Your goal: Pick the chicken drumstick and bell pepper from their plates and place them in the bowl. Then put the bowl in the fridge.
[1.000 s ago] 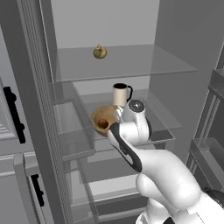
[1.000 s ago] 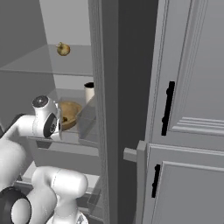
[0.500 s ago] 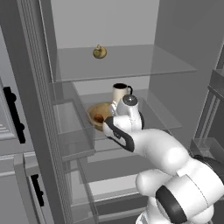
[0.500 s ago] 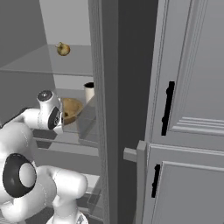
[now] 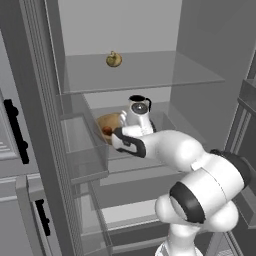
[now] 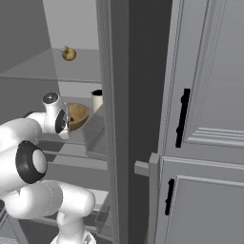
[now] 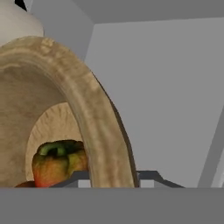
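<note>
Fridge [image 5: 200, 75] open; bowl [image 5: 109, 123] on the middle shelf [image 5: 175, 131], white mug [image 5: 138, 107] right behind it blocking the back. Side wall bin [image 5: 80, 145] crowds the bowl's left. Shelf free to the right of mug. Top shelf bare except a small round fruit [image 5: 114, 59].

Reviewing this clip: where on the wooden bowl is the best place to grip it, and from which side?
Grip the bowl by its thick rim on the side nearest the fridge opening, coming in from the front, one finger inside and one outside the wall. The pincer is shut on that rim now. The round bottom gives no hold, and the bell pepper sits inside.
</note>
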{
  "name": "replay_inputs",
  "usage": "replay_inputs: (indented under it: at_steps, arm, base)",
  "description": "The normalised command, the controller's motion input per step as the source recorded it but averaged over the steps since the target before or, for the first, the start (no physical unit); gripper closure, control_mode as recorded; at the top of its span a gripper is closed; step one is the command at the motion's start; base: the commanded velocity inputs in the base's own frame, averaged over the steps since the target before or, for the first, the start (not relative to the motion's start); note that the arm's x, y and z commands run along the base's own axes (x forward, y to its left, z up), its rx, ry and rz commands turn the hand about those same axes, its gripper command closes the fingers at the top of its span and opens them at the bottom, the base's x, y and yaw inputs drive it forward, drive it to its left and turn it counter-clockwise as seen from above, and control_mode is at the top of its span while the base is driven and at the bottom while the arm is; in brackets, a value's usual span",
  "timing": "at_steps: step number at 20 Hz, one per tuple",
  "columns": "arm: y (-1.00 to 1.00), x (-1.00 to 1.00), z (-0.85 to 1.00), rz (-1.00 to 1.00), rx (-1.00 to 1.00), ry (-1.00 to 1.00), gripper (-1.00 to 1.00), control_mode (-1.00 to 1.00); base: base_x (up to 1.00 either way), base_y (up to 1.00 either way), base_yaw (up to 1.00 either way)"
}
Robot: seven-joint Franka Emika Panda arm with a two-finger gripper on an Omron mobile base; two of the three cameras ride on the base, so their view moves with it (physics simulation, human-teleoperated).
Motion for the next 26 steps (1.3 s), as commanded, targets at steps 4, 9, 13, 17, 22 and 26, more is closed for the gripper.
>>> replay_inputs:
  at_steps: [4, 9, 13, 17, 22, 26]
  arm:
    - [0.12, 0.16, -0.3, 0.0, 0.0, 0.0, -1.0, -1.0]
    - [0.04, 0.01, -0.22, 0.0, 0.0, -0.01, -1.0, -1.0]
    - [0.0, -0.03, -0.03, 0.0, 0.0, -0.12, -1.0, -1.0]
    - [-0.13, -0.25, 0.0, 0.0, 0.08, -0.07, -1.0, -1.0]
    - [-0.16, -0.38, 0.22, 0.0, 0.08, -0.02, -1.0, -1.0]
    - [-0.08, -0.45, 0.41, 0.0, 0.03, -0.01, -1.0, -1.0]
  base:
    - [0.0, 0.0, 0.0]
    - [0.0, 0.0, 0.0]
    - [0.0, 0.0, 0.0]
    - [0.0, 0.0, 0.0]
    - [0.0, 0.0, 0.0]
    - [0.0, 0.0, 0.0]
